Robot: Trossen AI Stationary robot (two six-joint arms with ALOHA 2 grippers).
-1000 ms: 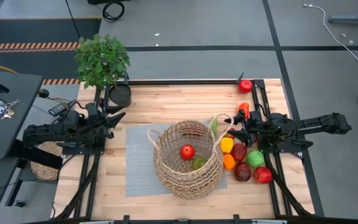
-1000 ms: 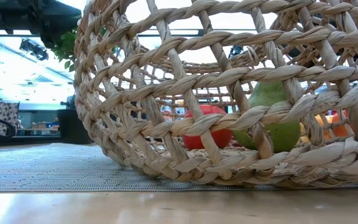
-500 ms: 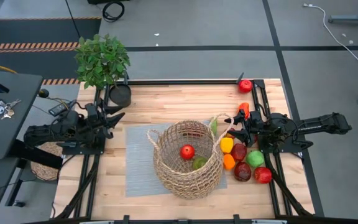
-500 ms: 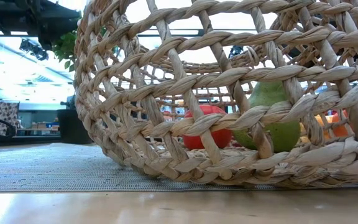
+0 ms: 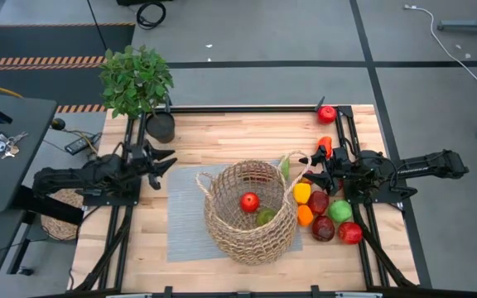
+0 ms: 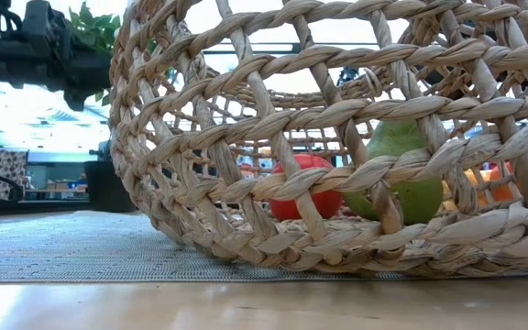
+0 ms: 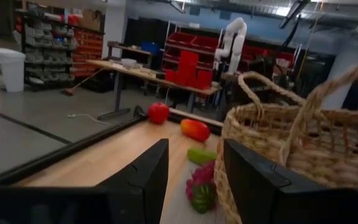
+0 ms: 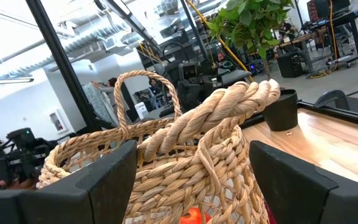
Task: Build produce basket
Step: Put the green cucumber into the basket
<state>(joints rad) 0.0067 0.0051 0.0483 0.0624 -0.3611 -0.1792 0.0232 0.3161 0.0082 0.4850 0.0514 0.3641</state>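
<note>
The tan wicker basket (image 5: 250, 212) stands on its base on a grey mat (image 5: 185, 217) mid-table. A red fruit (image 5: 249, 201) and a green one (image 5: 265, 217) lie in it; both show through the weave in the low view (image 6: 305, 188). Several more fruits (image 5: 325, 213) lie in a heap on the table right of the basket. A red apple (image 5: 327, 114) lies at the far right corner. My left gripper (image 5: 171, 162) is open and empty, left of the basket. My right gripper (image 5: 311, 175) is open; its fingers stand on either side of the basket's right loop handle (image 8: 225, 115) without touching it.
A leafy potted plant (image 5: 137, 79) in a black pot (image 5: 161, 126) stands at the far left corner. An orange-red vegetable (image 5: 325, 146) lies near the right arm. A small woven disc (image 5: 56, 223) lies off the table's left edge. Black frame rails (image 5: 363, 240) run along both sides.
My left gripper has moved toward the table's right edge, closer to the basket, and stays open. The basket and the fruits have not moved.
</note>
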